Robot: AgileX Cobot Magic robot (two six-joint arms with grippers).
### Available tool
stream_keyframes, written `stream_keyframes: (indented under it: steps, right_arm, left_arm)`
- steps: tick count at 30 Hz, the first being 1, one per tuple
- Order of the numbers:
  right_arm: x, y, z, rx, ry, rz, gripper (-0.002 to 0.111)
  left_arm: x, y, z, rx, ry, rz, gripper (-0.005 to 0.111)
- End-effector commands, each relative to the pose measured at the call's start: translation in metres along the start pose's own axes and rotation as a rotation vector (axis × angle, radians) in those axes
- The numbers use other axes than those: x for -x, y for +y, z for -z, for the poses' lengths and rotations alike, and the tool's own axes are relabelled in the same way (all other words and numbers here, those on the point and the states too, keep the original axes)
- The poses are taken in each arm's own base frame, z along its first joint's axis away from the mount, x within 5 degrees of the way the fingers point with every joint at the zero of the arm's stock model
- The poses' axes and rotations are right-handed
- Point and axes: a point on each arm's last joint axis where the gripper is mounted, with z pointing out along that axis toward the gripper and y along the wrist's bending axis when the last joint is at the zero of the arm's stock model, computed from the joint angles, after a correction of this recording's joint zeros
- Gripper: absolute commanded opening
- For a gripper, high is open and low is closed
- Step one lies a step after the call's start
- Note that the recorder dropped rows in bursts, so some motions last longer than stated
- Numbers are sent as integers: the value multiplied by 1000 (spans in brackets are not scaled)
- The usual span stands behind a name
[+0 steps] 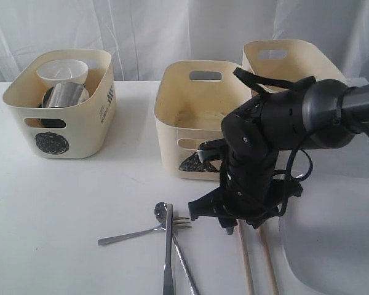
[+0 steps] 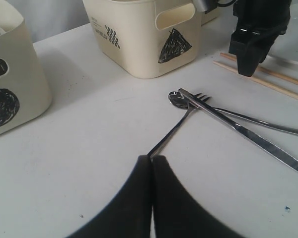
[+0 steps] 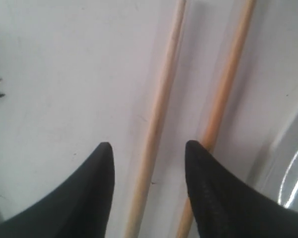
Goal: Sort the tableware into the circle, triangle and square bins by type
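Note:
My right gripper hangs open just above the table over two wooden chopsticks. In the right wrist view one chopstick runs between the fingers of the right gripper; the other passes under one fingertip. Fork, spoon and knife lie crossed at the front. My left gripper is shut and empty, held well above the table short of the fork handle. The circle bin holds a small white bowl and a steel mug.
The triangle bin stands in the middle, and a third cream bin stands behind it with its mark hidden. The large white plate lies at the front right, close beside the chopsticks.

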Motion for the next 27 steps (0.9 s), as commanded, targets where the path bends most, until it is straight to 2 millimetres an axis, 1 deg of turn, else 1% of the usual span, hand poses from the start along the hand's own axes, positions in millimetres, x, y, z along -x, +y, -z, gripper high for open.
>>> stream_keyframes:
  steps: [1, 9, 14, 16, 21, 22, 25, 27]
  right_arm:
    - [3, 0, -5, -4, -11, -1, 43]
    - [2, 2, -20, -15, 29, -2, 43]
    - [3, 3, -24, -11, 34, -1, 42]
    - [3, 4, -24, -6, 32, -5, 36]
    - [2, 5, -24, 7, 36, -1, 4]
    - [3, 5, -24, 8, 34, 11, 0]
    - [4, 5, -21, 17, 12, 12, 0]
    - [6, 5, -12, 36, -30, 10, 0]
  left_arm:
    - [-1, -1, 0, -7, -2, 11, 0]
    - [-1, -1, 0, -7, -2, 11, 0]
    - [-1, -1, 0, -7, -2, 11, 0]
    - [-1, -1, 0, -7, -2, 11, 0]
    - [-1, -1, 0, -7, -2, 11, 0]
    - [-1, -1, 0, -7, -2, 11, 0]
    - [-1, -1, 0, -7, -2, 11, 0]
    - [-1, -1, 0, -7, -2, 11, 0]
